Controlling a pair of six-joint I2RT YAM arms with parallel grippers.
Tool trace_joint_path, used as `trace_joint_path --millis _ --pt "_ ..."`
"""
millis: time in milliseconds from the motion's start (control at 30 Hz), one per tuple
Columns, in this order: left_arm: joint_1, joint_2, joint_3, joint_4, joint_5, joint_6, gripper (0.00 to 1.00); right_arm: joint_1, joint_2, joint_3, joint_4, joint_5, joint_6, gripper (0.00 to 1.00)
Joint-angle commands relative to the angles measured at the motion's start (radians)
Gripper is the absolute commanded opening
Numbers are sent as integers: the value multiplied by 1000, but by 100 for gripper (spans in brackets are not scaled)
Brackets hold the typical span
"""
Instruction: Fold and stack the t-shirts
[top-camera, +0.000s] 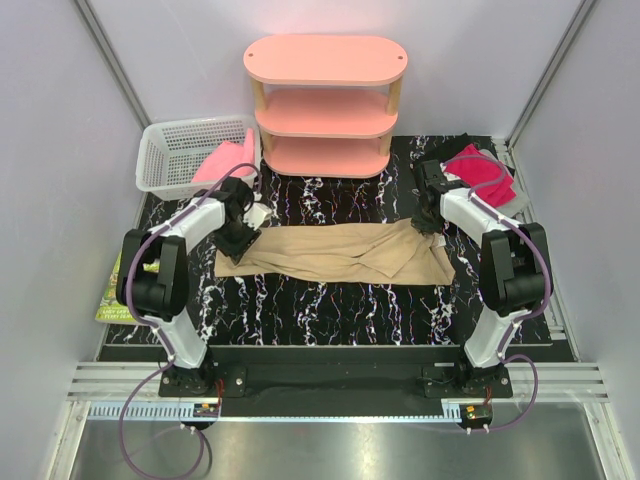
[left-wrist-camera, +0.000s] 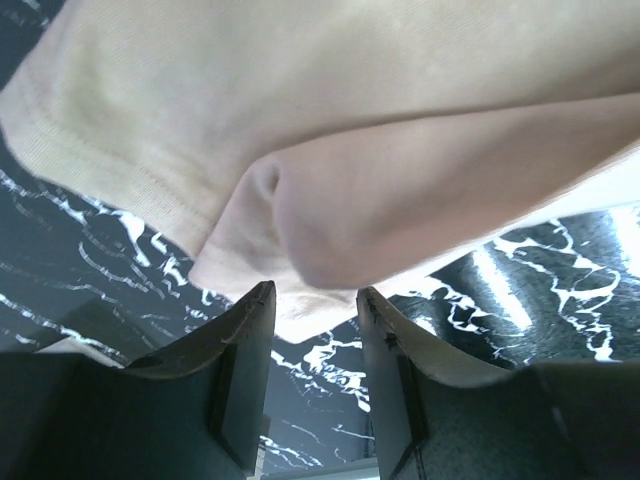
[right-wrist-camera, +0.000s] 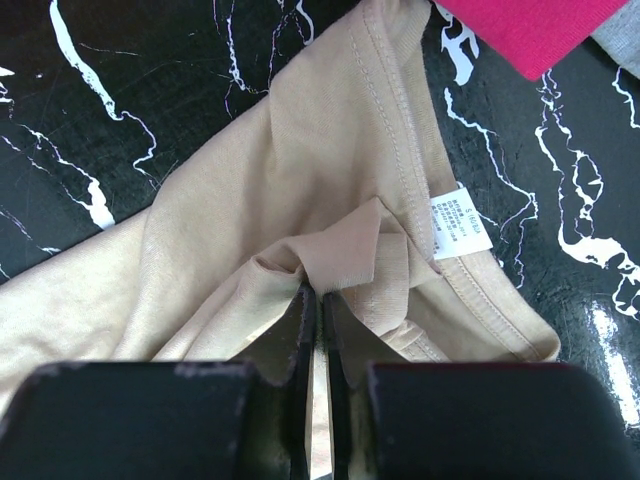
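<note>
From above, we are seeing the tan t-shirt (top-camera: 345, 255) lying as a long band on the marbled desk (top-camera: 330, 310), stretching from the left end effector (top-camera: 240, 238) to the right end effector (top-camera: 431, 223). Bare desk is lying nearer than both. Beyond the right one, the magenta t-shirt (top-camera: 487, 175) is resting by the desk's edge.

At the left wrist, the fingers (left-wrist-camera: 245, 350) are standing apart, with a rounded corner of tan cloth reaching between their tips. Whether they are touching it, we cannot tell.

At the right wrist, the jaws are pressing together on a small fold by the collar. Just right of them, a white label (right-wrist-camera: 460, 225) is showing print too small for us to read.
</note>
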Motion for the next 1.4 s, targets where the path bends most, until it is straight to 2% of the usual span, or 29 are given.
trace_joint_path --millis 0,200,600,900,1033,1067,1167,1367 --pt "-3 2 34 -13 59 -14 43 -6 -54 -3 17 5 -10 9" --pt "-3 -71 -1 -30 83 -2 44 -6 -46 1 19 0 -4 9" --pt "-1 39 22 -3 49 -9 43 -6 -57 -6 20 3 -4 9" --pt "-3 48 0 23 21 -6 43 -6 -54 -6 20 -5 -1 9" --pt "-1 50 0 23 21 -5 32 -7 -58 -14 22 -3 -2 9" --pt "-1 47 0 25 21 -3 26 -6 -60 -16 22 -1 -2 9" --pt "-1 50 5 25 21 0 16 -6 -61 -20 23 -1 -2 9" --pt "-1 51 0 26 -8 4 15 -6 -66 -20 23 2 -4 8"
